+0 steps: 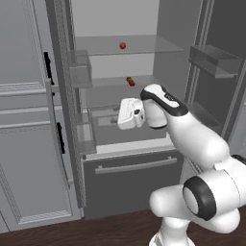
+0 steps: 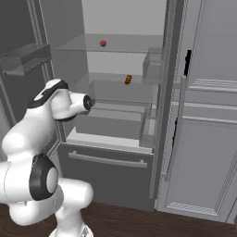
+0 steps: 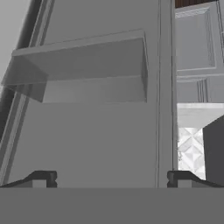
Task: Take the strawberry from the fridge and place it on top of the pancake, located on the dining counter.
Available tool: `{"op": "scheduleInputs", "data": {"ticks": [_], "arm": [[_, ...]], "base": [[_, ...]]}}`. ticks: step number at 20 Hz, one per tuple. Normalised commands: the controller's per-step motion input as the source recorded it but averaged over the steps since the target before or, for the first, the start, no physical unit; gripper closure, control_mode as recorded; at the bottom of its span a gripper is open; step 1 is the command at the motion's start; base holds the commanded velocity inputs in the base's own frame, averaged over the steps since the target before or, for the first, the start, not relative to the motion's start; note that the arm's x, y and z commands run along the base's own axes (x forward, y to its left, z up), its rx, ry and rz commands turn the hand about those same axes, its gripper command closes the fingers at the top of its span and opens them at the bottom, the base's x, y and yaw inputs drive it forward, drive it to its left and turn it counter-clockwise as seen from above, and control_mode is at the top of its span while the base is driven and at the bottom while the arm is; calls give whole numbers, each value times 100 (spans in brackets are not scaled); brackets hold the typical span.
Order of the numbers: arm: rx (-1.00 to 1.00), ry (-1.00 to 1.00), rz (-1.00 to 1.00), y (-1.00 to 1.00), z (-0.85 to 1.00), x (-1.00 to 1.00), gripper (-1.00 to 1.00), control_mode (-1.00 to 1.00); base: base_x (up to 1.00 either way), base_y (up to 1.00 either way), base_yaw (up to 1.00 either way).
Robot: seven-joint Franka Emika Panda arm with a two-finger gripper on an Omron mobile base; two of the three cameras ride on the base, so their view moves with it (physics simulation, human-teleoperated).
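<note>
We face a run of light-grey panelled cabinets over a dark wood floor, with the fridge standing wide open between them, both doors swung out and its bottom drawer closed. On the upper glass shelf sits the strawberry, small and red, alone near the middle of the shelf; from the right base view we see it in the same spot. One shelf lower lies an elongated orange-and-dark banded item, toward the back. Clear door bins hang on the inner faces of the doors.

Our hand is held inside the fridge opening at the level of the lower compartment, well below the strawberry and pointing toward the left door. In the hand view the fingertips stand far apart, spread wide with nothing between them, and a clear bin on the door lies ahead.
</note>
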Motion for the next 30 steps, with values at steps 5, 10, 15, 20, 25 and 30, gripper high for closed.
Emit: {"op": "scheduleInputs", "data": {"ticks": [5,10,15,20,25,30], "arm": [[-21,5,4,-100,0,-2,-100,-100],[-26,-10,30,-99,0,-2,-100,-100],[-38,-21,43,-90,-15,-34,-100,-100],[-50,-20,41,-52,-21,-50,-100,-100],[-58,-13,35,-25,-21,-49,-100,-100],[-39,-22,45,-10,5,-46,-100,-100]], "base": [[0,0,0],[0,0,0],[0,0,0],[0,0,0],[0,0,0],[0,0,0]]}}
